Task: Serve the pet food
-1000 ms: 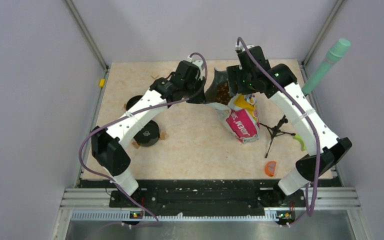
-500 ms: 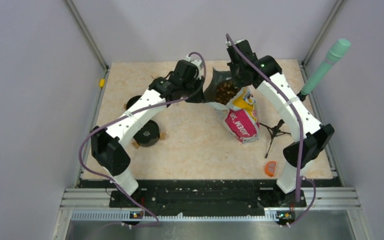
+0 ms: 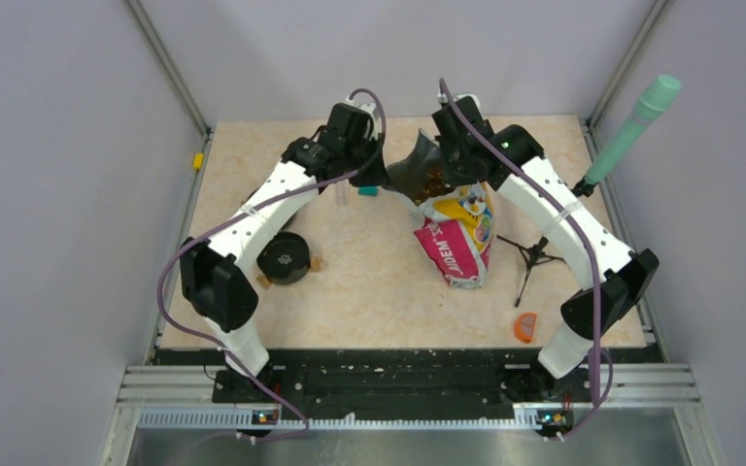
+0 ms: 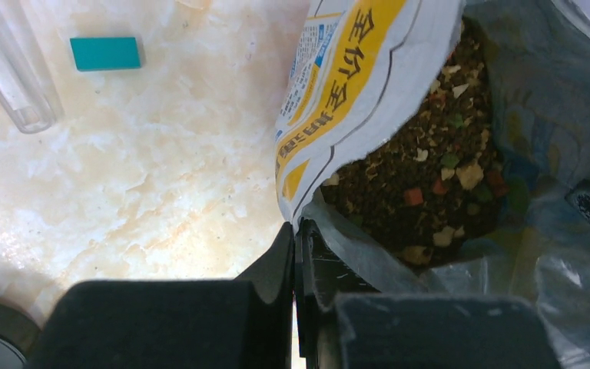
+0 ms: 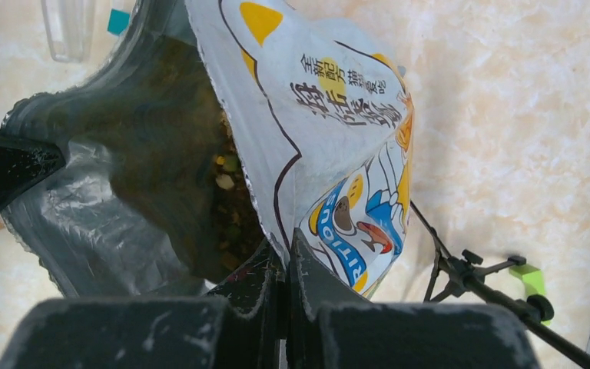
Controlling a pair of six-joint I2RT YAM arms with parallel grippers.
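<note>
The pet food bag [image 3: 455, 238], glossy with yellow and magenta print, stands at the middle back of the table with its mouth pulled wide. Brown kibble with coloured bits [image 4: 422, 177] lies inside it, well below the mouth, and also shows from above [image 3: 437, 180]. My left gripper [image 4: 296, 231] is shut on the left rim of the bag's mouth [image 4: 338, 84]. My right gripper [image 5: 286, 246] is shut on the opposite, printed rim [image 5: 330, 115], with kibble [image 5: 234, 215] just left of its fingers. From above, the left gripper [image 3: 381, 178] and right gripper [image 3: 466, 175] flank the opening.
A clear tube [image 3: 342, 195] and a teal block [image 3: 367, 191] lie left of the bag. A black round dish [image 3: 284, 258] with tan blocks beside it sits under the left arm. A small black tripod [image 3: 534, 257], an orange piece [image 3: 525, 326] and a green-capped pole [image 3: 631, 131] are at the right.
The right gripper swung in and closed on the bag's right rim. Both arms then shifted the bag's mouth left and stood the bag more upright, uncovering the tube and teal block.
</note>
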